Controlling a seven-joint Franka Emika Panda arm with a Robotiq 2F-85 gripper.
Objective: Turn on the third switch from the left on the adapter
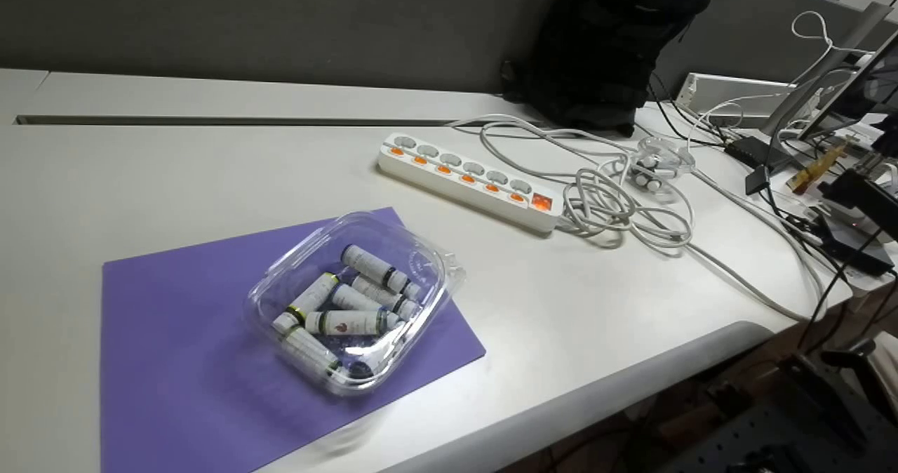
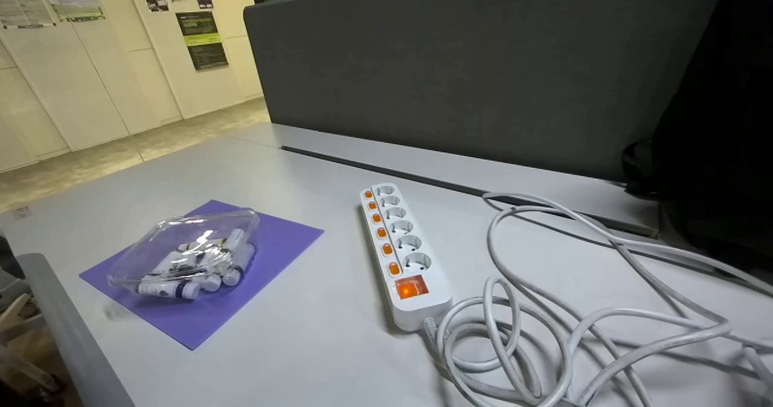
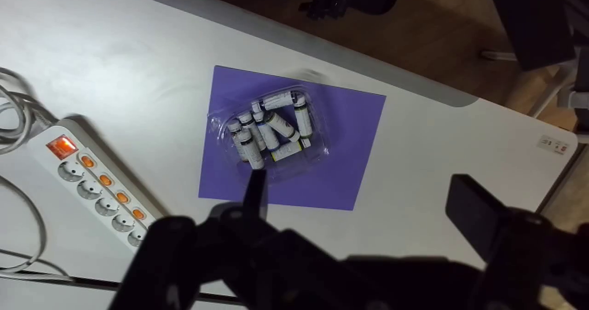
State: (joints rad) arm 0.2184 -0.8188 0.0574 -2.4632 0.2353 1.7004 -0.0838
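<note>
The adapter is a white power strip (image 1: 463, 191) lying on the table; it also shows in an exterior view (image 2: 392, 244) and in the wrist view (image 3: 99, 181). A row of small orange switches runs beside its round sockets. The third switch from the left (image 1: 444, 169) shows in an exterior view. A larger red-orange switch (image 2: 412, 287) at the cable end looks lit. My gripper (image 3: 360, 181) shows only in the wrist view, high above the table, fingers wide apart and nothing between them. It is off to one side of the adapter and hides the adapter's far end.
A clear plastic box (image 1: 351, 304) with several small bottles stands on a purple sheet (image 1: 168, 332). Loops of white cable (image 2: 501, 365) lie at the adapter's lit end. A black backpack (image 1: 596, 52) leans on the dark grey partition (image 1: 245, 24) behind the table.
</note>
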